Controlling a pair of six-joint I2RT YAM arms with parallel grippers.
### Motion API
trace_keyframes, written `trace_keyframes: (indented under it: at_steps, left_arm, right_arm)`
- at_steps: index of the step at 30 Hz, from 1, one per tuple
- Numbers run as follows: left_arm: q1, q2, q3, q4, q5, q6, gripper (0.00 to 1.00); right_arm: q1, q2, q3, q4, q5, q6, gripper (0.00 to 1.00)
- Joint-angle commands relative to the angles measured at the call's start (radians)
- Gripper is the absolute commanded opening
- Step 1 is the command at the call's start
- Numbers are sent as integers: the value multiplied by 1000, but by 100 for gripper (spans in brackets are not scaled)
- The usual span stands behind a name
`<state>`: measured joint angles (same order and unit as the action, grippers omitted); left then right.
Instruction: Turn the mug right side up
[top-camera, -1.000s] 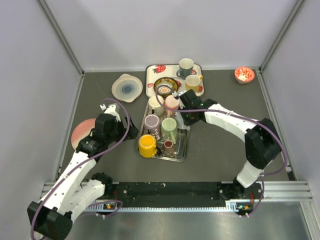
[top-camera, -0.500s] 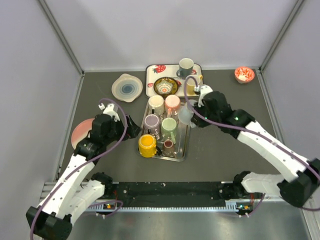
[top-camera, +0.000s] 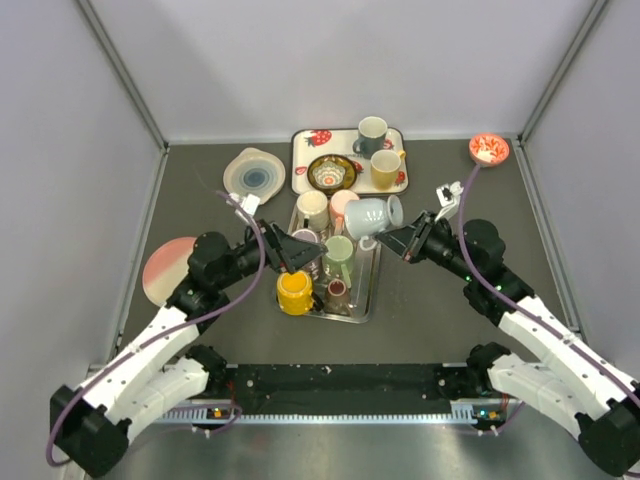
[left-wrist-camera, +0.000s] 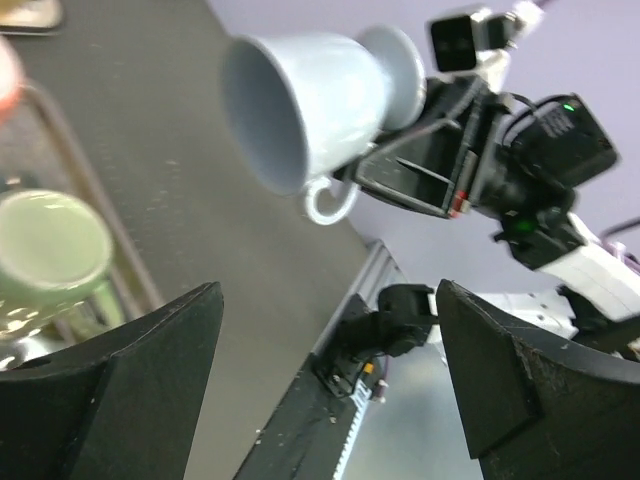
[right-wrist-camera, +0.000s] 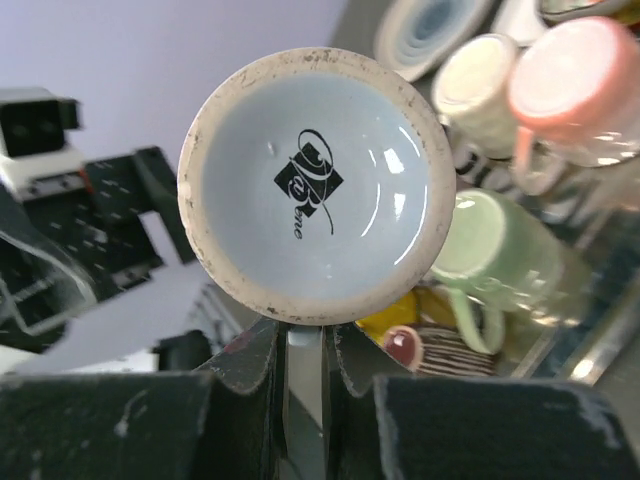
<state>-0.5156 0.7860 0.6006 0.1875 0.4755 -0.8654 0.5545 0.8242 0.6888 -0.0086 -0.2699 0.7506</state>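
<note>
Mug (top-camera: 372, 217) of pale blue hangs on its side above the far right part of the metal tray (top-camera: 371, 292), its handle pinched in the right gripper (top-camera: 402, 240), its mouth facing left toward the left gripper (top-camera: 306, 252), whose jaws stand wide apart around nothing.

Nine mugs in all. Two stand on the strawberry tray (top-camera: 300, 150): a grey mug (top-camera: 372, 131) and a tan mug (top-camera: 385, 168). Six are on the metal tray (top-camera: 368, 287): a cream mug (top-camera: 313, 208), pink mug (top-camera: 342, 203), green mug (top-camera: 338, 251), yellow mug (top-camera: 294, 291), small dark cup (top-camera: 337, 292) and a half-hidden purplish mug (top-camera: 304, 236). One pale blue mug (top-camera: 372, 216) is in the air. There are two trays, two plates, a pale plate (top-camera: 254, 176) and a pink plate (top-camera: 163, 270), and two bowls, a patterned bowl (top-camera: 332, 172) and a red bowl (top-camera: 489, 150).
</note>
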Motion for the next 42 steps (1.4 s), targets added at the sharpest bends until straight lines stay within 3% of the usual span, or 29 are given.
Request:
trace_keyframes:
  at_steps: [1, 8, 18, 29, 35, 42]
  left_arm:
    - [-101, 70, 7, 245, 11, -47, 92]
    - [-208, 209, 22, 378, -58, -79, 88]
    - [-233, 317, 99, 517, -109, -144, 75]
    - [-254, 280, 42, 581, -60, -129, 77]
    - [-254, 251, 22, 583, -123, -93, 79]
    - [-254, 369, 90, 693, -112, -158, 67]
  right_arm:
    - [-28, -30, -63, 588, -156, 275, 0]
    - [-28, 3, -143, 818, -173, 417, 0]
    - [-28, 0, -176, 832, -172, 424, 0]
    - [-28, -7, -176, 826, -127, 431, 0]
    - [-25, 39, -161, 874, -173, 455, 0]
    - [5, 49, -166, 857, -167, 437, 0]
